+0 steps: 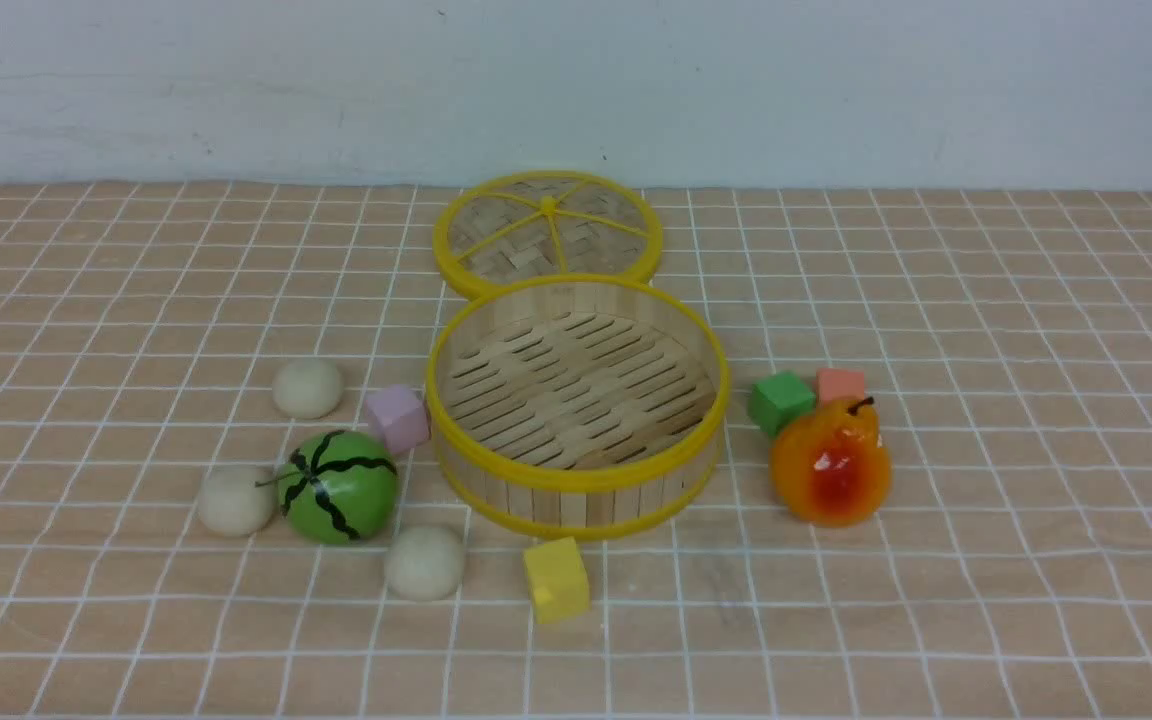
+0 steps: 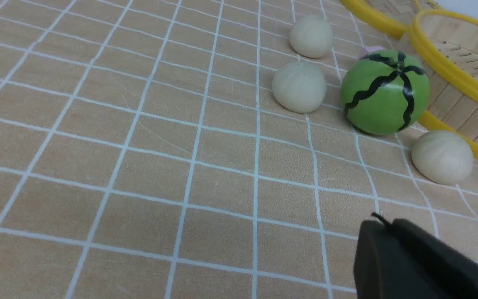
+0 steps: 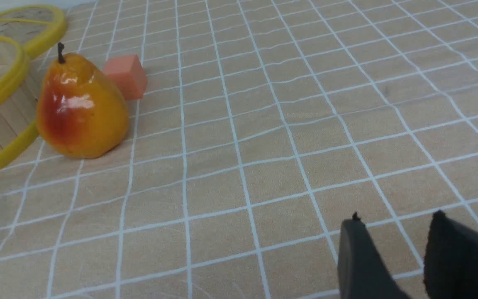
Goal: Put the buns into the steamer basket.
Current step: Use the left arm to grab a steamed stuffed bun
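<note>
1. Lying on the cloth, three buns are being shown: a far bun [image 1: 308, 388], a left bun [image 1: 236, 500] and a near bun [image 1: 424, 562]. They are grouped around one watermelon ball [image 1: 338, 487], left of the one steamer basket [image 1: 576, 482] and outside it.
2. One lid [image 1: 546, 232] is being seen just behind the basket, with one pear [image 1: 831, 462] and four cubes: a pink cube [image 1: 398, 418], a yellow cube [image 1: 556, 580], a green cube [image 1: 781, 402] and a salmon cube [image 1: 841, 384].
3. The table is being covered by a tan cloth [image 1: 986, 600] with white grid lines, and a pale wall [image 1: 836, 90] is being seen behind.
4. The left gripper [image 2: 384, 222] is being held with fingers together, clamping nothing, apart from the buns, with the near bun closest.
5. The right gripper [image 3: 397, 218] is being held with fingers parted and empty, over the cloth, apart from the pear.
</note>
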Controlling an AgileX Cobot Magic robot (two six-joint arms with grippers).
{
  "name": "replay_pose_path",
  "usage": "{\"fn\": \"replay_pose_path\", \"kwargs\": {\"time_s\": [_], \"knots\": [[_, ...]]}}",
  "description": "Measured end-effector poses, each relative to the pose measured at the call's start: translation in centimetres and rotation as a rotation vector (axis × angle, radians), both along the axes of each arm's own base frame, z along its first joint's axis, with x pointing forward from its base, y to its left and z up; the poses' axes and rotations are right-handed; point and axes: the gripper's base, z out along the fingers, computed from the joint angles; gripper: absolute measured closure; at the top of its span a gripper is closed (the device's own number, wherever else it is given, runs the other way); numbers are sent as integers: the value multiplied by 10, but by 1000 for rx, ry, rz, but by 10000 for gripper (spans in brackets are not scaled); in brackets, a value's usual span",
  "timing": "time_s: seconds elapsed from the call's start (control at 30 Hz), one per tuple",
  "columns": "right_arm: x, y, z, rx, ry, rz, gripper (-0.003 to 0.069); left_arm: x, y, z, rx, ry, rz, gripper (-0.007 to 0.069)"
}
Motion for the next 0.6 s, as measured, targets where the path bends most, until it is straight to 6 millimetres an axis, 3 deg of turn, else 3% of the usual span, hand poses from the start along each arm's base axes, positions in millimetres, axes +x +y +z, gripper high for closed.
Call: {"fn": "replay_pose_path", "kwargs": {"time_s": [0.6], "knots": [[0, 0, 0, 0, 0, 0, 418, 0, 0, 0, 0, 0, 0, 591]]}}
